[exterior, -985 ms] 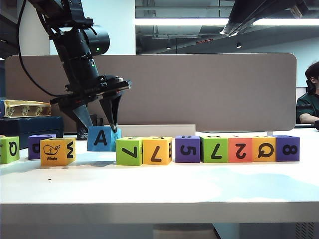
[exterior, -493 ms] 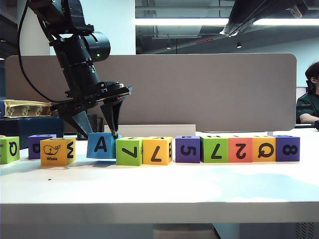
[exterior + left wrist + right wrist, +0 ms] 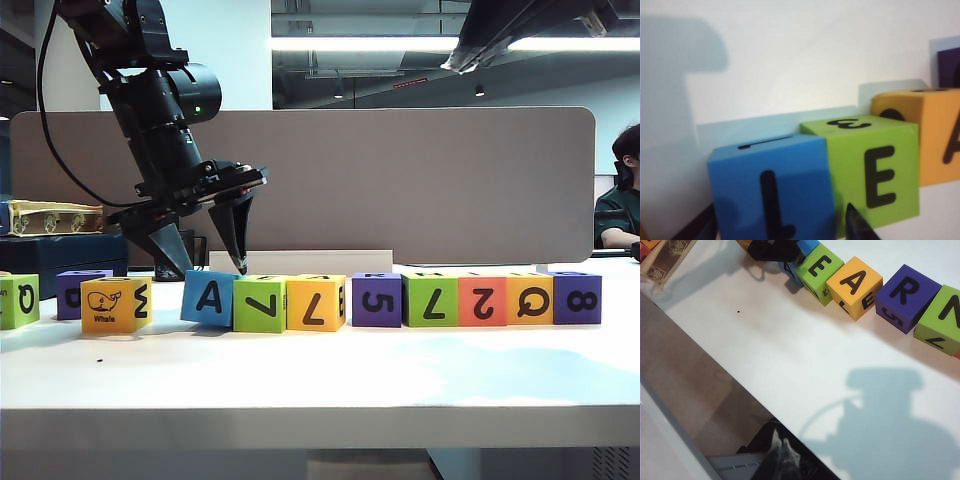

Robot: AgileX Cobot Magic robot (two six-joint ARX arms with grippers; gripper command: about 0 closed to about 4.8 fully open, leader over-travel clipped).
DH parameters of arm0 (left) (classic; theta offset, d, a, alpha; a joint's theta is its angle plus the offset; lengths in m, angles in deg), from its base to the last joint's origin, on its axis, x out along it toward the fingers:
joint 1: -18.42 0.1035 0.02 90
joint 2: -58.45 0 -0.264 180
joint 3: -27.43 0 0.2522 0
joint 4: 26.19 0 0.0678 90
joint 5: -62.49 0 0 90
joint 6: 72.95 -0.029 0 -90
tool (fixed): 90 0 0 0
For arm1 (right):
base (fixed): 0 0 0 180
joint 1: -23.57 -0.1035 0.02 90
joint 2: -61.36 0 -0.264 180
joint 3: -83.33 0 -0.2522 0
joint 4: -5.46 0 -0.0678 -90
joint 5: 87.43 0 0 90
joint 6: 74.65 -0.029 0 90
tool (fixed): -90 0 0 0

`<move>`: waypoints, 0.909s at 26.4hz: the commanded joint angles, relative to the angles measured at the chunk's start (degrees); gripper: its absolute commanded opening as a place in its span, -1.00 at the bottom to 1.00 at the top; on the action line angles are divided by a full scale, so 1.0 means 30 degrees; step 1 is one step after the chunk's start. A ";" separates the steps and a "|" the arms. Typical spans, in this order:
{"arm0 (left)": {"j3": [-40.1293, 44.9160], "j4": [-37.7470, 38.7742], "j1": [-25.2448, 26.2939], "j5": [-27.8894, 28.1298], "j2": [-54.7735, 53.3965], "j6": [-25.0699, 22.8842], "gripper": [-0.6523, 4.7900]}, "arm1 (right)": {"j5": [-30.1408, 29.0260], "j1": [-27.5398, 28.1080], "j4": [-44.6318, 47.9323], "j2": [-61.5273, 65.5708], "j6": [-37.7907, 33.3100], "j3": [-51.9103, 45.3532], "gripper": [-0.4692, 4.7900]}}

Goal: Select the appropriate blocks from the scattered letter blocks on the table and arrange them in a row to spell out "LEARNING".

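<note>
A row of letter blocks stands on the white table. From its left end come the blue block, a green one, a yellow-orange one, then purple, green, coral, yellow-orange and purple. My left gripper hangs open just above the blue block, one finger to each side. The left wrist view shows that blue block with an "L" face, touching the green "E" block. My left gripper straddles it loosely. My right gripper is shut and empty near the table's edge, away from the green "E" block.
Loose blocks lie left of the row: a yellow whale block, a purple one and a green "Q". A grey-brown partition runs behind the table. A dark box with a pale tray sits far left.
The blue block went from level in my left gripper to tilted against the green block. The left jaws widened. The right arm kept still.
</note>
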 commanded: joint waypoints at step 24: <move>-0.2295 0.3876 -0.0007 0.5690 0.0146 -0.2368 0.08 | -0.0036 -0.0022 -0.0131 -0.0058 0.0051 0.0080 -0.83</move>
